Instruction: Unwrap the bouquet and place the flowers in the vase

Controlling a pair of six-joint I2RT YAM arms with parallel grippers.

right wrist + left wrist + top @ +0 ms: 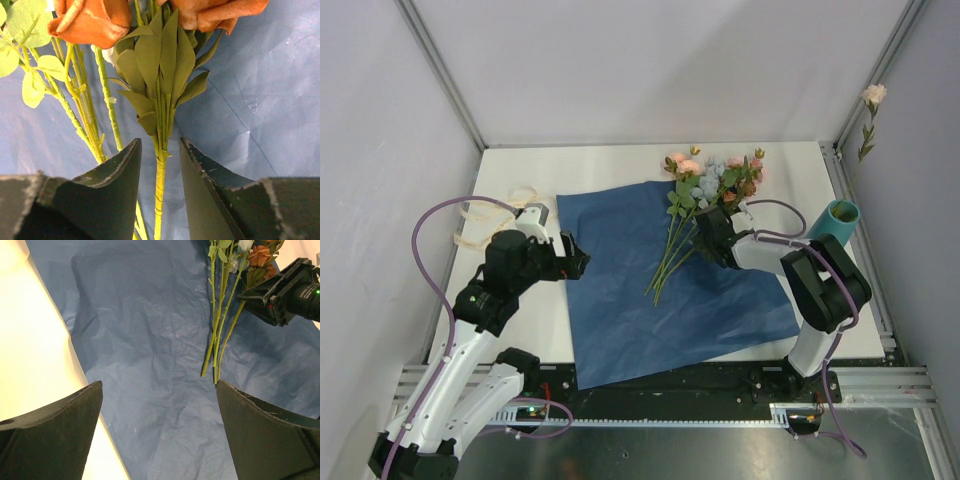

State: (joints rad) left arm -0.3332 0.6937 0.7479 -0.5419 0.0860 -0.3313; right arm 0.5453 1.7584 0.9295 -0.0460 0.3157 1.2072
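Observation:
The blue wrapping paper [640,300] lies spread flat on the table, so the bouquet is unwrapped. The flowers [705,185] lie loose on it, blooms to the far side, stems [670,262] pointing near-left. My right gripper [708,232] is low over them. In the right wrist view it [161,142] stands open astride one green stem [160,175] just below the leaves, with a gap on each side. Orange blooms [90,20] lie just ahead. My left gripper [578,264] hangs wide open and empty [159,384] over the paper's left edge. The teal vase [840,215] stands at the right.
A cream ribbon [485,215] lies on the white table at the left. A single pink flower [873,95] shows high against the right wall above the vase; I cannot tell whether it stands in it. Frame rails run along the table's right and near edges.

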